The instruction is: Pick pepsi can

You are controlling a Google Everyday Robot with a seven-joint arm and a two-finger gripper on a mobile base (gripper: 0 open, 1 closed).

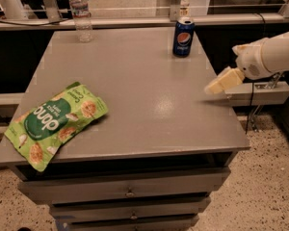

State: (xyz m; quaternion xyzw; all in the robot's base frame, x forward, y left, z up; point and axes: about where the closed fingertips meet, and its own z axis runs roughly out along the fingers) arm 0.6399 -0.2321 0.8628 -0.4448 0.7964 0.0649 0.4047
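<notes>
The pepsi can (183,36) stands upright near the far right edge of the grey table (135,76); it is dark blue with a round red-white-blue logo and a silver top. My gripper (216,86) comes in from the right on a white arm and hovers over the table's right edge, in front of and to the right of the can, well apart from it. Nothing shows in its grasp.
A clear plastic water bottle (80,13) stands at the far left of the table. A green snack bag (55,121) lies at the front left corner. Drawers (130,192) sit below the tabletop. A rail (135,22) runs behind the table.
</notes>
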